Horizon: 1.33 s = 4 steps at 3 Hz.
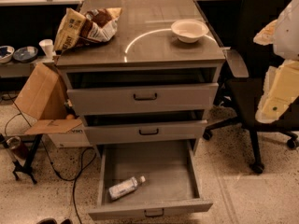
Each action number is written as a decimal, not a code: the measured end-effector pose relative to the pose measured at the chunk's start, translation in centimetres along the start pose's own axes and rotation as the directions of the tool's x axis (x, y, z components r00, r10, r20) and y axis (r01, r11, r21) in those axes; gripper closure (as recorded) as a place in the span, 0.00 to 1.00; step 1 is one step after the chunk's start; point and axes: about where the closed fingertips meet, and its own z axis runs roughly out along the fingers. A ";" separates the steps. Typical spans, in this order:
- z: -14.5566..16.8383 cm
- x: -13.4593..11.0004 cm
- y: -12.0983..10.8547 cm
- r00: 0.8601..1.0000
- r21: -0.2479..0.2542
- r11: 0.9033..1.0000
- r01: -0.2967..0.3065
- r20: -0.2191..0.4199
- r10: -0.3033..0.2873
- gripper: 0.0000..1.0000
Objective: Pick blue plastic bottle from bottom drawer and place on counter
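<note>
The blue plastic bottle (pixel 125 187) lies on its side: translucent body, pale bluish-white label, white cap pointing up and to the right. It sits on the floor of the bottom drawer (pixel 149 212), low and far to the left of the gripper (pixel 277 95), well apart from it.

The gripper hangs at the right edge of the view, in front of the office chair (pixel 261 13), at about the height of the top drawer (pixel 142 97). Clenched or released? Released. The bottle is plainly not in it.

The bottom drawer is pulled fully out and the bottle is the only thing in it. It lies near the front-left corner, close to the left wall, and the drawer floor on the gripper's side is bare. Above it the middle drawer (pixel 147 132) and the top drawer each stand slightly out, overhanging the back of the bottom one, with dark gaps above their fronts.

Up on the counter (pixel 149 41), to the upper left of the gripper, a white bowl (pixel 189 30) sits at the near-right corner and looks empty. A crumpled snack bag (pixel 86 26) slumps over the left edge, with bare glossy top between the two. Far left of the cabinet, an open cardboard box (pixel 42 94) leans, and a dark cable (pixel 77 171) trails across the speckled floor.
</note>
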 end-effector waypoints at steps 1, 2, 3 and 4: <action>0.0 0.0 0.0 1.000 0.000 1.000 0.000 0.000 0.000 0.00; 2.1 -1.0 0.4 0.998 -0.012 0.999 0.051 0.026 -0.051 0.00; 8.4 -4.0 3.6 0.976 -0.045 0.981 0.191 0.120 -0.184 0.00; 17.1 -5.9 7.2 0.941 -0.094 0.950 0.297 0.197 -0.275 0.00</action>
